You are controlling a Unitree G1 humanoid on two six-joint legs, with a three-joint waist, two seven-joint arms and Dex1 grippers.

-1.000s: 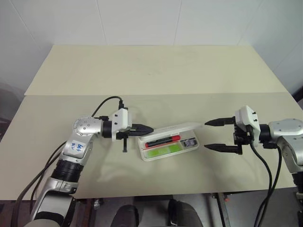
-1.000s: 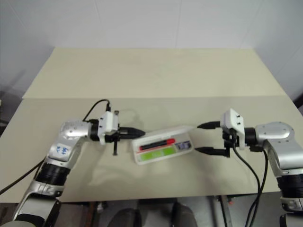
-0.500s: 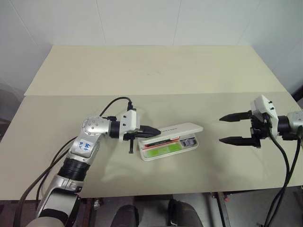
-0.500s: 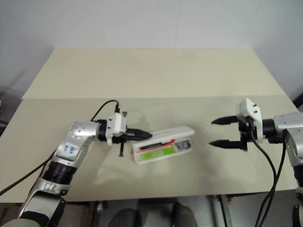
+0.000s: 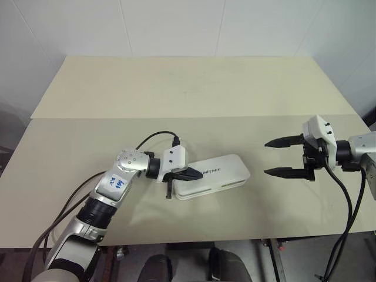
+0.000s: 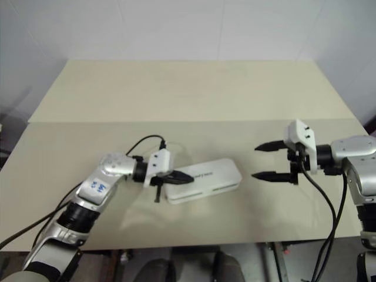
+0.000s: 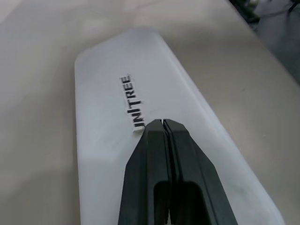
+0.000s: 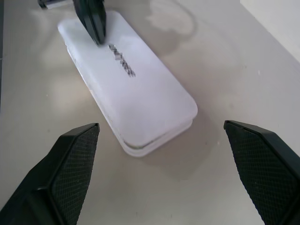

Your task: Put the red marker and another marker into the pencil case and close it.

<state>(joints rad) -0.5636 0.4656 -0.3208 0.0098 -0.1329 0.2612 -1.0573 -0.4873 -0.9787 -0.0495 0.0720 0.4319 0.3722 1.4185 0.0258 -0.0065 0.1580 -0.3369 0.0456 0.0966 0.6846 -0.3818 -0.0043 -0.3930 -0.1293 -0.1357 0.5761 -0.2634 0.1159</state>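
1. The pencil case point(image 5: 214, 178) lies flat on the beige table point(image 5: 188, 106), near the front edge and a little right of the middle, its long side running left to right with the right end angled slightly away from the robot.
2. Its white lid is down over the base, with the dark "UNITREE" logo point(image 7: 132, 105) facing up; a thin seam shows along the front edge and at the right-hand end, so whether the lid is fully latched is hard to judge.
3. Neither the red marker nor the other marker can be seen, as the lowered lid covers the inside of the case.
4. The left gripper point(image 5: 195, 174) reaches in from the left, pointing right and tilted down, with its two black fingers pressed together and nothing between them.
5. The joined fingertips point(image 7: 161, 124) sit on the lid's left part, right at the end of the logo, and appear to touch the plastic.
6. The right gripper point(image 5: 275, 157) hovers above the table to the right of the case, well apart from it, pointing left toward it.
7. Its fingers point(image 8: 70, 164) are spread wide and hold nothing.
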